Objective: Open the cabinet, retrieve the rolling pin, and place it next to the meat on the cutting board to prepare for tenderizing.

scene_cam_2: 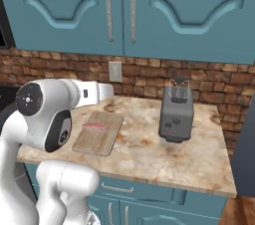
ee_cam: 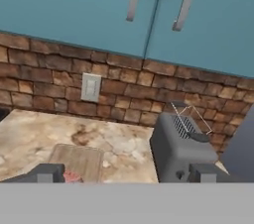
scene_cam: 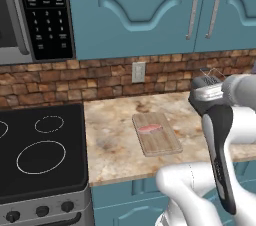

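Cabinet point(scene_cam_2: 124, 10) hangs on the wall above the counter point(scene_cam_2: 149, 154), both doors shut, two bar handles point(scene_cam_2: 121, 9) side by side at the centre seam. Brick backsplash point(scene_cam_2: 164, 77) runs between cabinet and counter; wall outlet point(scene_cam_2: 115, 71) sits on it, below the handles. Cutting board point(scene_cam: 156, 133) lies flat on the counter, towards the stove side, meat point(scene_cam: 150, 129) on its rear half. Toaster point(scene_cam_2: 176, 114) stands on the counter right of the board, well apart, near the backsplash. Stove point(scene_cam: 40, 150) is just beside the counter's left edge. Microwave point(scene_cam: 35, 12) hangs above the stove, left of the cabinet. Low drawer fronts point(scene_cam_2: 149, 191) sit under the counter.
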Motion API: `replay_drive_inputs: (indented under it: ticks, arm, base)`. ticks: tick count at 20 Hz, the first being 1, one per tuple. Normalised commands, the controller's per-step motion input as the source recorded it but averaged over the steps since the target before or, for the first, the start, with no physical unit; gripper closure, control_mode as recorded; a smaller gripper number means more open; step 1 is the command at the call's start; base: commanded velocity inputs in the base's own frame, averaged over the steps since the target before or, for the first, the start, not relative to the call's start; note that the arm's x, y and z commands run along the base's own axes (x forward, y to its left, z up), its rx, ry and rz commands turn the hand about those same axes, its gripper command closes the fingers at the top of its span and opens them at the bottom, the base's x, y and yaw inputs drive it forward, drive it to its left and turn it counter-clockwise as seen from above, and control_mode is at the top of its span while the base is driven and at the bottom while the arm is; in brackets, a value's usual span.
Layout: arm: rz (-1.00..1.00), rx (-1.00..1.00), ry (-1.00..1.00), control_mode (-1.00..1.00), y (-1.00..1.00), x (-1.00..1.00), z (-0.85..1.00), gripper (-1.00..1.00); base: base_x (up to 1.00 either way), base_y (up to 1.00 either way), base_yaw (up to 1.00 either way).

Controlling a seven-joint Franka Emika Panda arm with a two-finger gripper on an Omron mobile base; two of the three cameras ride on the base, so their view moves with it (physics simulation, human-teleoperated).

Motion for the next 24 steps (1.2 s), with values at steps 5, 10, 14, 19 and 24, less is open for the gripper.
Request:
replay_drive_inputs:
  ticks: [5, 10, 14, 19, 24]
  arm:
    - [0.0, 0.02, -0.02, -1.0, -0.54, 0.03, 0.0, -1.0]
    - [0.0, 0.0, -0.1, -1.0, -0.47, 0.0, 0.01, -1.0]
    - [0.0, -0.01, -0.15, -1.0, -0.32, 0.0, 0.18, -1.0]
    - [0.0, -0.02, -0.14, -1.0, -0.27, 0.0, 0.26, -1.0]
    - [0.0, 0.0, -0.09, -1.0, -0.12, 0.02, 0.23, -1.0]
  base:
    - [0.0, 0.0, 0.0]
    - [0.0, 0.0, 0.0]
    - [0.0, 0.0, 0.0]
    - [0.0, 0.0, 0.0]
    - [0.0, 0.0, 0.0]
